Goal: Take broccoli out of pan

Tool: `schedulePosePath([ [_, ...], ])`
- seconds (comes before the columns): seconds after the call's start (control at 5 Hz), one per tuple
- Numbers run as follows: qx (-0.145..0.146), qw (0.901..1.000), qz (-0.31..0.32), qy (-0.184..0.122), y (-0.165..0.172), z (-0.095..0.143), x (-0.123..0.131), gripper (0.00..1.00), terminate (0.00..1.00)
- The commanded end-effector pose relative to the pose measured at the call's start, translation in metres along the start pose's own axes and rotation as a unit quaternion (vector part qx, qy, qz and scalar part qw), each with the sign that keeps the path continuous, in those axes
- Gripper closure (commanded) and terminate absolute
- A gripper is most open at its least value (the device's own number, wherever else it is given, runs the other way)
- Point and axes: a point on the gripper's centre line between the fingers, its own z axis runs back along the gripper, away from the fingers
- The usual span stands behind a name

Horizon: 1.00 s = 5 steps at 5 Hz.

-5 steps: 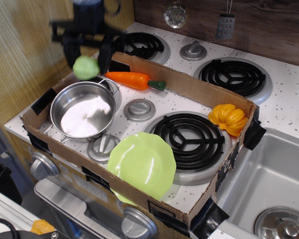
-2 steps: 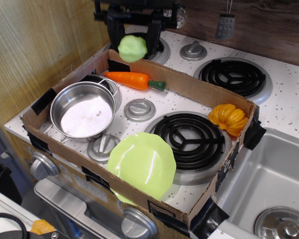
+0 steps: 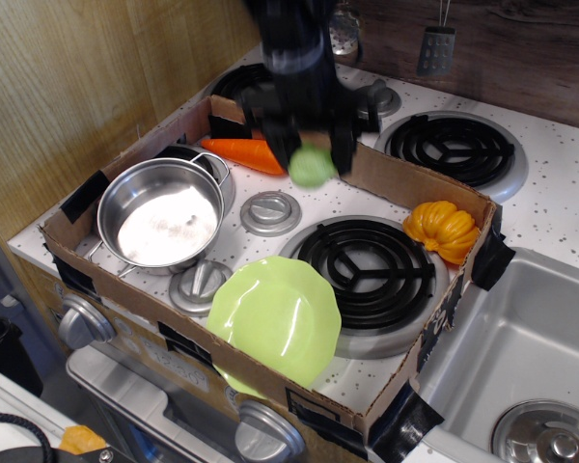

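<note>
Light-green broccoli (image 3: 312, 167) hangs clamped in the black gripper (image 3: 314, 154), clear of the pan (image 3: 164, 214) and off to its right, above the worktop (image 3: 314, 207) beside the carrot (image 3: 243, 154).

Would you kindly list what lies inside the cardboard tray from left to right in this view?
Pan → green plate → broccoli held in the gripper → coil burner → orange pumpkin.

You see the arm (image 3: 294, 58) motion-blurred and cut off by the top edge, its fingers (image 3: 343, 145) smeared around the broccoli (image 3: 312, 167), and the carrot (image 3: 239, 151) partly hidden behind them.
</note>
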Motion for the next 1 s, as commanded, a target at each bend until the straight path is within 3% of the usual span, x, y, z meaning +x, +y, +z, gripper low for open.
schedulePosePath([
  [0.0, -0.020, 0.9992, -0.015, -0.030, -0.017, -0.009, 0.015, 1.00, 0.00],
  [0.2, -0.015, 0.9980, -0.032, -0.052, -0.020, -0.018, 0.018, 1.00, 0.00],
  [0.4, -0.006, 0.9968, -0.046, -0.064, -0.021, -0.019, 0.019, 0.00, 0.00],
  [0.6, 0.014, 0.9962, -0.056, -0.065, -0.022, -0.013, 0.021, 0.00, 0.00],
  [0.8, 0.055, 0.9960, -0.054, -0.045, -0.027, 0.007, 0.023, 0.00, 0.00],
])
